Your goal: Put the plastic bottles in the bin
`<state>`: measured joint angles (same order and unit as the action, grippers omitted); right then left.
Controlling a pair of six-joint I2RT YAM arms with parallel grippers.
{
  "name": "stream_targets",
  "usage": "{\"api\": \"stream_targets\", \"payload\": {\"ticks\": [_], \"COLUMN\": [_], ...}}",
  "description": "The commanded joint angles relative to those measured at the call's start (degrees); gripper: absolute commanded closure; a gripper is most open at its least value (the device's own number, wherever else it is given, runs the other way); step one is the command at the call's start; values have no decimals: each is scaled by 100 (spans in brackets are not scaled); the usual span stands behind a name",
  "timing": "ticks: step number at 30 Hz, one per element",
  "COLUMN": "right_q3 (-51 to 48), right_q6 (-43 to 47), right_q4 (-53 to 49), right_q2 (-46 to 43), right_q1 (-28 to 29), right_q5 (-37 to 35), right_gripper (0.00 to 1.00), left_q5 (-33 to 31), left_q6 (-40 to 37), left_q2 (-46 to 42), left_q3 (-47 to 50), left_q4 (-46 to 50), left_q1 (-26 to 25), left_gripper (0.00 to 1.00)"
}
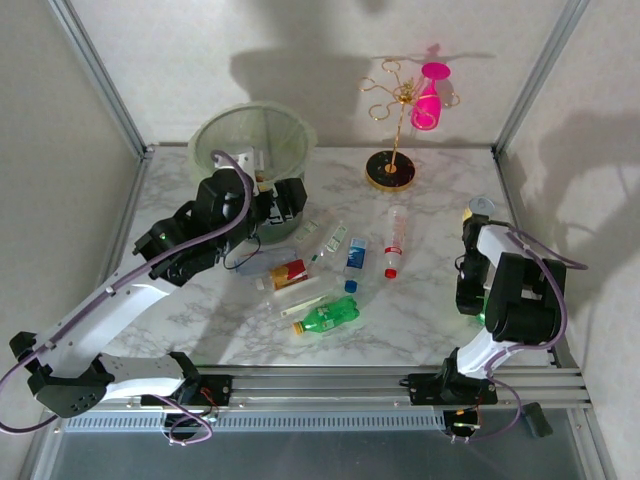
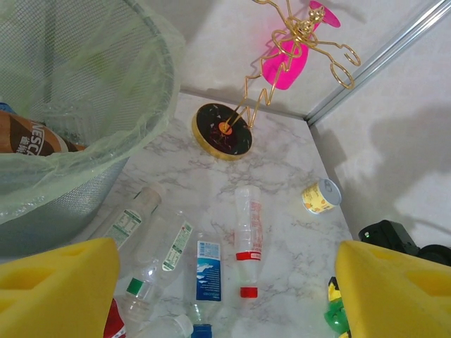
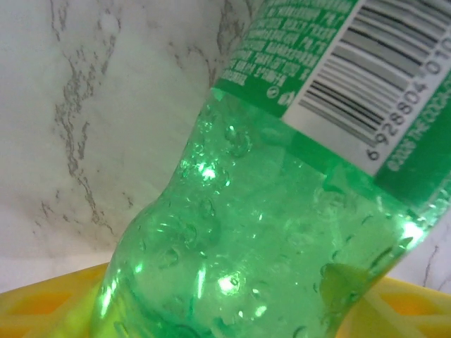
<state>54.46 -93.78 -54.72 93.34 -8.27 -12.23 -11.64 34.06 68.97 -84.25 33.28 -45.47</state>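
Note:
Several plastic bottles lie on the marble table right of the bin (image 1: 208,135): a clear red-capped one (image 1: 395,243) (image 2: 246,236), a blue-labelled one (image 1: 355,255) (image 2: 208,271), a red-labelled one (image 1: 288,272) and a green one (image 1: 328,316). My left gripper (image 1: 288,205) (image 2: 225,296) hangs open beside the bin's wall (image 2: 84,105), with nothing between its yellow pads (image 2: 60,289). A brown bottle (image 2: 32,137) lies inside the bin. Low at the table's right side, my right gripper (image 1: 478,305) (image 3: 232,310) is closing on another green bottle (image 3: 268,211), a pad at each side.
A gold wire stand (image 1: 392,165) (image 2: 222,130) carries a pink goblet (image 1: 430,95) (image 2: 285,67) at the back. A small yellow-labelled can (image 1: 482,207) (image 2: 320,196) lies near the right wall. Metal frame posts mark the back corners.

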Motion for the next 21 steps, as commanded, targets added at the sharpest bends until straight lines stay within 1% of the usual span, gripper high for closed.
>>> {"api": "stream_targets", "payload": {"ticks": [1, 6, 10, 14, 16, 21], "right_q3": [-97, -205, -374, -214, 1, 715], "right_q6": [-43, -393, -784, -1043, -1062, -1018], "right_q4": [-100, -229, -288, -276, -276, -313], "right_q2": [36, -191, -482, -581, -451, 241], "right_q1": [-23, -1, -14, 84, 295, 1207], "right_q5": [-149, -56, 179, 383, 403, 376], "right_gripper": [32, 46, 48, 49, 49, 50], "left_q5": [-27, 12, 21, 39, 39, 46], "left_q6": [-8, -5, -31, -36, -40, -40], "left_q2": [-94, -111, -129, -172, -207, -235], "left_q3": [84, 85, 84, 93, 126, 147], "left_q4": [56, 23, 12, -4, -23, -74], "left_q1": [65, 82, 82, 82, 82, 82], "left_gripper": [21, 21, 21, 21, 21, 21]}}
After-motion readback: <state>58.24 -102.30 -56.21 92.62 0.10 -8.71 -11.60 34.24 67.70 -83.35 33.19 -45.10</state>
